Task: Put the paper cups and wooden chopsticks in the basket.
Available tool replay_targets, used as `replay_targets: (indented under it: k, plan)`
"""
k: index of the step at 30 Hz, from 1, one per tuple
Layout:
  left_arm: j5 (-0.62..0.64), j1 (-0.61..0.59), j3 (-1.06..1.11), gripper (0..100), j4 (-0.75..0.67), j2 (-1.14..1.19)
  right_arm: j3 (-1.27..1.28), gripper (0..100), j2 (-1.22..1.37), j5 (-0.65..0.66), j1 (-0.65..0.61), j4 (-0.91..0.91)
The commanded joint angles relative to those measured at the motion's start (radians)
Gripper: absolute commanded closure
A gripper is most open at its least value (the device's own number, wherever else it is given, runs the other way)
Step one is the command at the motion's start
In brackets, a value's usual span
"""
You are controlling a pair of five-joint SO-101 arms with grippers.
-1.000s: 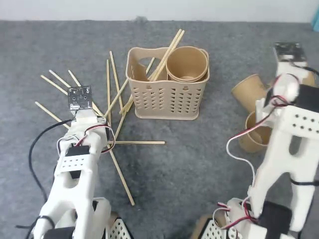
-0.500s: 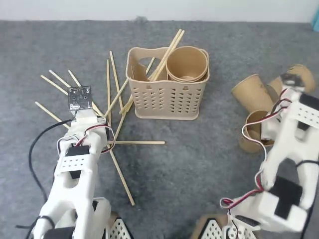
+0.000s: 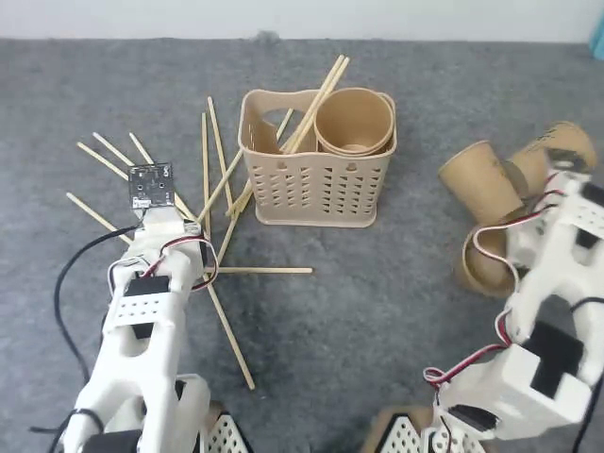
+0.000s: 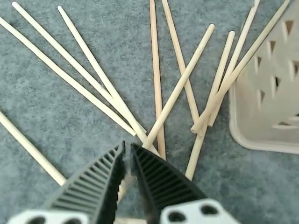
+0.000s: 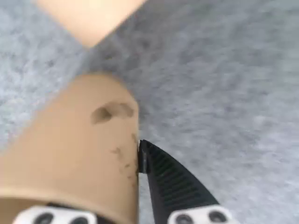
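A tan perforated basket [image 3: 316,189] stands mid-table with nested paper cups [image 3: 354,118] and a few chopsticks [image 3: 321,94] in it. Loose wooden chopsticks [image 3: 222,156] fan out on the grey carpet to its left. My left gripper [image 4: 127,148] hovers over them [image 4: 177,88], fingers shut with nothing clearly held. To the basket's right lie three loose cups [image 3: 477,175] [image 3: 543,156] [image 3: 486,260]. My right gripper [image 5: 88,149] is down among them and stands shut against one cup [image 5: 70,158]. Its black finger [image 5: 168,186] touches the cup's wall; the other finger is hidden.
One chopstick [image 3: 264,271] lies crosswise in front of the basket, and another [image 3: 231,335] runs toward the near edge beside the left arm [image 3: 142,311]. Bare carpet spreads between the two arms in front of the basket.
The right arm has dropped low onto the loose cups. The left arm and the chopsticks have stayed put.
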Motion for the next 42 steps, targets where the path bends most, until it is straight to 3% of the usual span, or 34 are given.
replay_targets:
  k: [1,5,11,19,23,32,42]
  plan:
    - [-0.006,0.0,-0.044,99,-0.026,0.0,-0.196,99.1,-0.134,0.012,0.07,0.108]
    - [-0.006,0.0,-0.044,99,-0.026,0.0,-0.379,99.1,-0.171,0.012,0.074,0.283]
    - [-0.006,-0.005,-0.044,99,-0.026,0.0,-0.493,99.1,-0.18,0.002,-0.015,0.443]
    - [-0.006,-0.005,-0.044,99,-0.026,0.0,-0.554,99.1,-0.18,-0.015,-0.038,0.455]
    - [-0.006,-0.002,-0.044,99,-0.026,0.0,-0.634,99.1,-0.18,-0.089,-0.076,0.456]
    - [-0.006,-0.005,-0.044,99,-0.026,0.0,-0.827,99.1,-0.18,-0.393,-0.303,0.458]
    - [-0.006,0.0,-0.044,99,-0.026,0.0,-1.036,99.1,-0.173,-0.428,-0.613,0.415]
